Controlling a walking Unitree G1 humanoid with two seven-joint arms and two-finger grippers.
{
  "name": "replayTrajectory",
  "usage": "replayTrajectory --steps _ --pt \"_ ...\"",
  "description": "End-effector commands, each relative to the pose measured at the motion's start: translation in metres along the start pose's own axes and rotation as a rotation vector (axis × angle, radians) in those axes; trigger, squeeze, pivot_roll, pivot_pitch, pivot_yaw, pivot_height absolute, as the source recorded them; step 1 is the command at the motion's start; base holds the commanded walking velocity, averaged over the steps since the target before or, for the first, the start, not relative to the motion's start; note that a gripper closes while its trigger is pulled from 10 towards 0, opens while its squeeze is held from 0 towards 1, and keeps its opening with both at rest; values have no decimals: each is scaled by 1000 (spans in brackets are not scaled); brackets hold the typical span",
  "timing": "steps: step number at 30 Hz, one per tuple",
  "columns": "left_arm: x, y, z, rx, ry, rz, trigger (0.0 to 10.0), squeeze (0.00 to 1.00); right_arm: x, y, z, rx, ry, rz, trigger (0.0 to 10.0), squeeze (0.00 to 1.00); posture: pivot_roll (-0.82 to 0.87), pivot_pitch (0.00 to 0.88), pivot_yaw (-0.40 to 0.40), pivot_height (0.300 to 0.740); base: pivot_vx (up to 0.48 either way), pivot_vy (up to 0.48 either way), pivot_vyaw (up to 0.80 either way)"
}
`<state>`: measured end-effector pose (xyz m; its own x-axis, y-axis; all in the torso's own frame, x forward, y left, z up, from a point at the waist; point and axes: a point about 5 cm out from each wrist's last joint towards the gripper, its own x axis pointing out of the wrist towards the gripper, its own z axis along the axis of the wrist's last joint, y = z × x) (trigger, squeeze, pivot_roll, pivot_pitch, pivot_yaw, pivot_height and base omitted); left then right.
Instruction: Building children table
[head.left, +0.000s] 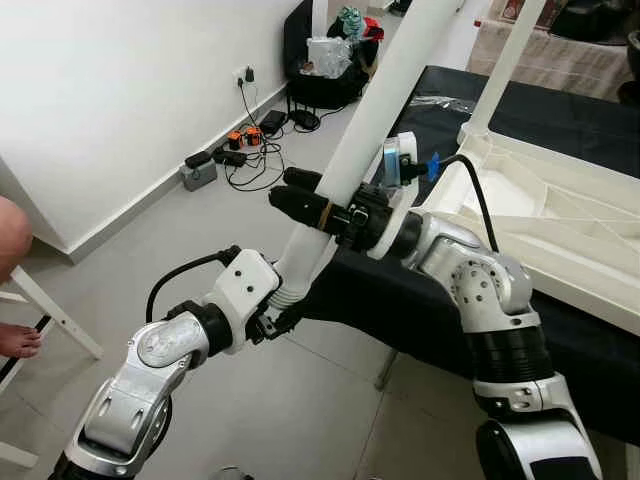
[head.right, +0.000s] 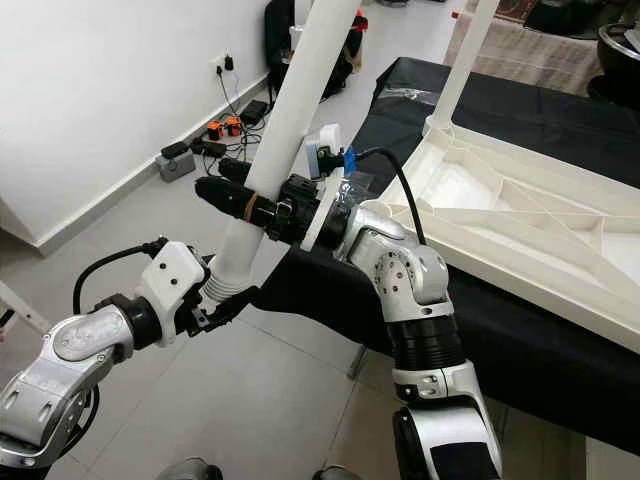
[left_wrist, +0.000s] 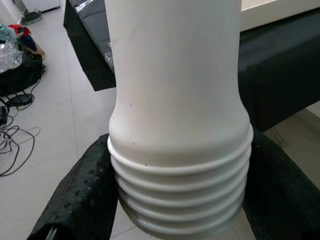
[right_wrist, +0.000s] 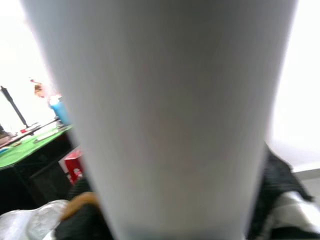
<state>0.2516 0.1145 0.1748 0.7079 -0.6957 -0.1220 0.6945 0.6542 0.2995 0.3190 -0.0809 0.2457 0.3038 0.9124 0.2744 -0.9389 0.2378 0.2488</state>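
You have the white table leg (head.left: 375, 110) slanting up across the middle, and both claws are pinching it. Your left claw (head.left: 283, 312) clamps its near threaded end; your right claw (head.left: 300, 205) grips the shaft just above. The upturned white tabletop (head.left: 560, 215) lies to the right on a black-covered table (head.left: 560, 120).

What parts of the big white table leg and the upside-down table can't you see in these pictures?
- The table leg: its far end runs off the top edge in both eye views.
- Right wrist view: blurred, too close to the leg.
- The tabletop: cut off by the right edge in both eye views.
- Leg's threaded end: its very tip is cut off in the left wrist view; the left gripper hides it in the eye views.
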Motion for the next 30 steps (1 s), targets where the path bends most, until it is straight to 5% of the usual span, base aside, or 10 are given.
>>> replayTrajectory --steps 1,16,17,26,27,30 --pt "7 -16 6 12 -28 -85 10000 0 8 3 5 -23 -8 18 0 0 53 67 -52 740 0 0 0" --pt "6 -13 0 -12 18 -69 10000 0 8 2 5 -17 -13 20 0 0 53 68 -53 740 0 0 0" --pt "6 -13 -1 -19 15 -68 10000 1000 8 3 4 -16 -13 19 0 0 53 68 -53 740 0 0 0" --pt "5 0 1 4 12 4 10000 1000 8 -2 10 -30 -33 -3 0 0 50 78 -50 740 0 0 0" --pt "5 2 0 11 17 8 10000 0 7 -4 12 -40 -37 -15 0 0 50 78 -50 740 0 0 0" --pt "4 5 -1 17 28 28 10000 0 7 -9 17 -55 -58 -54 0 0 49 76 -50 740 0 0 0"
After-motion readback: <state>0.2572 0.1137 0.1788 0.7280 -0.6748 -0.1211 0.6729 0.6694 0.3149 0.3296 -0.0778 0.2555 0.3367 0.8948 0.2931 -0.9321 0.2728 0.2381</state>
